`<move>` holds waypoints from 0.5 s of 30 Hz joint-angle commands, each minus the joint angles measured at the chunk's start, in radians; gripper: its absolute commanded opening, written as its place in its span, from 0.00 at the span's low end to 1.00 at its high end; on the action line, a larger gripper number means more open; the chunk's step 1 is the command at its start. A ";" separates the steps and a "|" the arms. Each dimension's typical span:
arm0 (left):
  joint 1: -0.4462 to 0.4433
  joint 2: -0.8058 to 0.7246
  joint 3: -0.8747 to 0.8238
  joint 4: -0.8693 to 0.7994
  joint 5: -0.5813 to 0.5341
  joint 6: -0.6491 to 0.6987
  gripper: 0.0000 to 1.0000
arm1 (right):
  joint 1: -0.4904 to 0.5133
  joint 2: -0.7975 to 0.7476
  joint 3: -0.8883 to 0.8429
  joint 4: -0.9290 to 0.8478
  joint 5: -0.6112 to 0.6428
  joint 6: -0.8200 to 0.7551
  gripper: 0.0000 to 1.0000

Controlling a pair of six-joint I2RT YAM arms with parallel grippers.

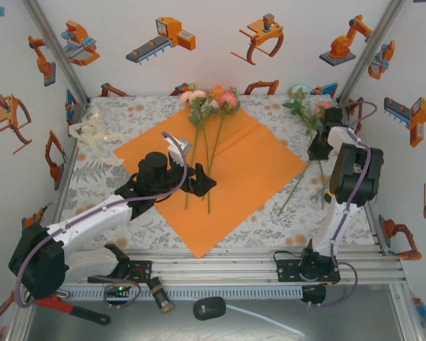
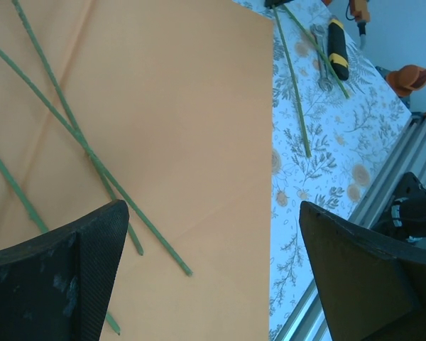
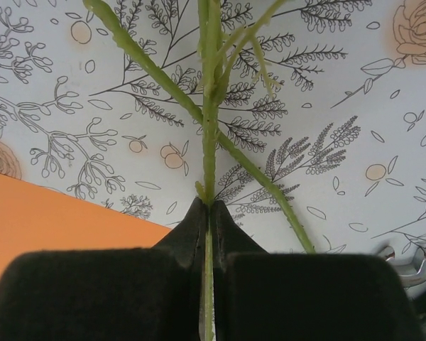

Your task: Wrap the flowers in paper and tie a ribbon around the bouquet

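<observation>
Right gripper [image 3: 209, 207] clenched on one thin green stem [image 3: 211, 142] of the loose flowers [image 1: 307, 106] near the tabletop's [image 1: 270, 224] right edge, just off the paper [image 1: 255, 167]; left gripper [image 1: 199, 181] hangs wide open over the paper's left half, beside the stems of the roses [image 1: 209, 103] whose heads lie at the sheet's far corner. Ribbon [image 1: 92, 135] sits bunched near the far left corner, untouched. Risk, my guess: that stem is thin and could twist or slip from my pinch on the lift, the stem crossing it could drag along, or sliding it over could ruck the paper's edge.
</observation>
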 commanded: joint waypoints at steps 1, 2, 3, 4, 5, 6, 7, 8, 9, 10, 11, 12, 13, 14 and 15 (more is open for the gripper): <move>-0.006 -0.016 0.025 -0.039 -0.099 0.000 0.97 | 0.013 -0.105 -0.006 0.015 0.017 0.011 0.00; -0.007 -0.018 0.025 -0.047 -0.120 -0.003 0.97 | 0.019 -0.127 -0.011 0.019 0.017 0.010 0.00; -0.006 -0.021 0.022 -0.052 -0.146 -0.008 0.97 | 0.027 -0.154 -0.016 0.024 0.018 0.008 0.00; -0.006 -0.024 0.018 -0.057 -0.180 -0.017 0.97 | 0.038 -0.182 -0.020 0.029 0.019 0.010 0.00; -0.006 -0.027 0.017 -0.066 -0.213 -0.029 0.97 | 0.049 -0.207 -0.023 0.034 0.017 0.012 0.00; -0.004 -0.027 0.017 -0.078 -0.255 -0.041 0.97 | 0.065 -0.238 -0.027 0.038 0.015 0.019 0.00; -0.004 -0.027 0.016 -0.094 -0.283 -0.049 0.97 | 0.082 -0.262 -0.029 0.043 0.014 0.024 0.00; -0.003 -0.026 0.016 -0.105 -0.315 -0.061 0.97 | 0.102 -0.282 -0.029 0.048 0.013 0.025 0.00; -0.002 -0.027 0.016 -0.113 -0.340 -0.070 0.97 | 0.130 -0.304 -0.024 0.054 0.013 0.023 0.00; 0.000 -0.027 0.013 -0.119 -0.358 -0.079 0.97 | 0.157 -0.318 -0.016 0.053 0.014 0.021 0.00; 0.003 -0.028 0.011 -0.121 -0.366 -0.084 0.97 | 0.179 -0.327 -0.006 0.053 0.013 0.024 0.00; 0.004 -0.031 0.009 -0.120 -0.370 -0.087 0.97 | 0.208 -0.331 0.010 0.054 0.005 0.022 0.00; 0.005 -0.035 0.006 -0.120 -0.372 -0.090 0.97 | 0.238 -0.332 0.030 0.051 -0.003 0.023 0.00; 0.005 -0.040 0.004 -0.121 -0.373 -0.091 0.97 | 0.263 -0.325 0.048 0.050 -0.012 0.023 0.00; 0.005 -0.046 0.002 -0.119 -0.376 -0.091 0.97 | 0.294 -0.313 0.075 0.049 -0.030 0.024 0.00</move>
